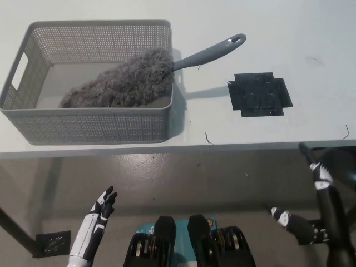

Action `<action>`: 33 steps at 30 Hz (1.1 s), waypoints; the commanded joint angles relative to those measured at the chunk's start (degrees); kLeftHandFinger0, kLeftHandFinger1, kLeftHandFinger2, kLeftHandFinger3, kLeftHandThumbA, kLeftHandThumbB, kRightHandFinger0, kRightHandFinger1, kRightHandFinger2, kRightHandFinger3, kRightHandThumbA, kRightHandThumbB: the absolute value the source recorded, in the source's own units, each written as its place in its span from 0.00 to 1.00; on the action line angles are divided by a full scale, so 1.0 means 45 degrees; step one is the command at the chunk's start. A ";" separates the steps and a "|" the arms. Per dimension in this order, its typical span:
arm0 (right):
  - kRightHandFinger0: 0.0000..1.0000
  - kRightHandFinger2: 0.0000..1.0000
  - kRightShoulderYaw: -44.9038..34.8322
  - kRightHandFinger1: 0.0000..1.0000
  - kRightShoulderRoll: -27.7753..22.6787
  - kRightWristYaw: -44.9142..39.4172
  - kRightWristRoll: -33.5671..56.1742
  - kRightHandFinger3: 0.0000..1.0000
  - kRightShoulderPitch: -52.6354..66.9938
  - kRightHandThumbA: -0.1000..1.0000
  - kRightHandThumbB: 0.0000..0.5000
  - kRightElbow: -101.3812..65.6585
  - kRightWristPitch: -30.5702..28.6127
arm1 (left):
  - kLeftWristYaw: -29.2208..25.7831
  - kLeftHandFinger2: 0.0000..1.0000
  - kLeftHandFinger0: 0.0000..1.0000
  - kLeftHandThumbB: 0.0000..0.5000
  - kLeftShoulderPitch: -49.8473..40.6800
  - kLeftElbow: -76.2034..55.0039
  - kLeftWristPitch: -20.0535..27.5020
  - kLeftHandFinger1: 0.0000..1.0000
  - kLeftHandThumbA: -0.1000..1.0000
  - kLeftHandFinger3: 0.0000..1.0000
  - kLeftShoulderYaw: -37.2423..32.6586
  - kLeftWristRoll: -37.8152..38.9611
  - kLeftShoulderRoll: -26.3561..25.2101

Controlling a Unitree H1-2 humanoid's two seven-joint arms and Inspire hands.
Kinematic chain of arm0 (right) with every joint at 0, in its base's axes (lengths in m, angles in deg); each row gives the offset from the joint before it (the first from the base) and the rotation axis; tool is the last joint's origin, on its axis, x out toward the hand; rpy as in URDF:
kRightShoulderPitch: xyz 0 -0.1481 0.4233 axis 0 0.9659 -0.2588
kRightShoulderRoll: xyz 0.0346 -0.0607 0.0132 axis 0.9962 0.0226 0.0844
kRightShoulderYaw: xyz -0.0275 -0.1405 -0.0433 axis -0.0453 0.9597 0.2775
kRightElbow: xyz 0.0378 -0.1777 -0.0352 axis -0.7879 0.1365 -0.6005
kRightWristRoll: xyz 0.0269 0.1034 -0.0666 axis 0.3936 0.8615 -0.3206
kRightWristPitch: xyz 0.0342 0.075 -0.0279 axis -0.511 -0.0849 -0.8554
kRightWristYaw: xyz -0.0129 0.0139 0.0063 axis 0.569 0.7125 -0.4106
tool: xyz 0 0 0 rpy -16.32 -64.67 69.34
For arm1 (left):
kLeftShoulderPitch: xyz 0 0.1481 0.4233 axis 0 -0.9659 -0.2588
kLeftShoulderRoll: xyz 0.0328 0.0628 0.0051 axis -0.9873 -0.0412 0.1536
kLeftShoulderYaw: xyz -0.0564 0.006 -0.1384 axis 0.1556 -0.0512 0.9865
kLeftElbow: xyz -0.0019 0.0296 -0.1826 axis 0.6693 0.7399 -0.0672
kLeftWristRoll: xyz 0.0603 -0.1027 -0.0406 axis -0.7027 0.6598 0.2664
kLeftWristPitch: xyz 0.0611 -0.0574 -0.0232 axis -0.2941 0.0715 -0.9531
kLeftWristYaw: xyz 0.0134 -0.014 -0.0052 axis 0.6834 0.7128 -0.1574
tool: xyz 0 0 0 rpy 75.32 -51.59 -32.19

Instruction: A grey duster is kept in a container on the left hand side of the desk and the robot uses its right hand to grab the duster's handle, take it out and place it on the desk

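Note:
A grey fluffy duster (125,80) lies inside a grey perforated basket (89,125) on the left of the white desk. Its grey handle (210,52) sticks out over the basket's right rim and points up-right, with a loop at the tip. My black right hand (317,192) hangs below the desk's front edge at the lower right, fingers spread and holding nothing, far from the handle. My white left hand (103,207) rests low at the lower left, below the desk, fingers apart and empty.
A black cross-shaped patch (259,94) lies flat on the desk right of the basket. The white desk (267,33) runs on behind and to the right of it. The desk's front edge (233,148) crosses the picture above both hands.

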 commanded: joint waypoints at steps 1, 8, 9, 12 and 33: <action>1.00 1.00 -0.0902 1.00 -0.0299 -0.4594 -0.5442 1.00 -0.3015 1.00 1.00 -0.6778 0.2516 | -0.0216 1.00 1.00 0.06 0.0240 -0.0119 0.1582 1.00 1.00 1.00 -0.0200 -0.0503 -0.0194; 1.00 1.00 -0.0394 1.00 -0.0082 -0.6483 -0.6649 1.00 -0.5668 0.83 1.00 -0.6181 0.3301 | -0.0212 1.00 1.00 0.06 0.0285 -0.0062 0.1622 1.00 1.00 1.00 -0.0222 -0.0475 -0.0218; 1.00 1.00 -0.0363 1.00 -0.0076 -0.6515 -0.6676 1.00 -0.5731 0.83 1.00 -0.6117 0.3331 | -0.0214 1.00 1.00 0.06 0.0272 -0.0053 0.1634 1.00 1.00 1.00 -0.0229 -0.0474 -0.0213; 1.00 1.00 0.0124 1.00 0.0079 -0.7001 -0.7569 1.00 -0.6678 0.77 1.00 -0.4987 0.3482 | -0.0170 1.00 1.00 0.05 0.0231 -0.0129 0.1554 1.00 1.00 1.00 -0.0259 -0.0432 -0.0235; 1.00 1.00 0.1646 1.00 0.0077 -0.6957 -0.9211 1.00 -0.9932 0.87 1.00 0.1589 0.5187 | -0.0103 1.00 1.00 0.06 0.0237 -0.0170 0.1662 1.00 1.00 1.00 -0.0302 -0.0496 -0.0319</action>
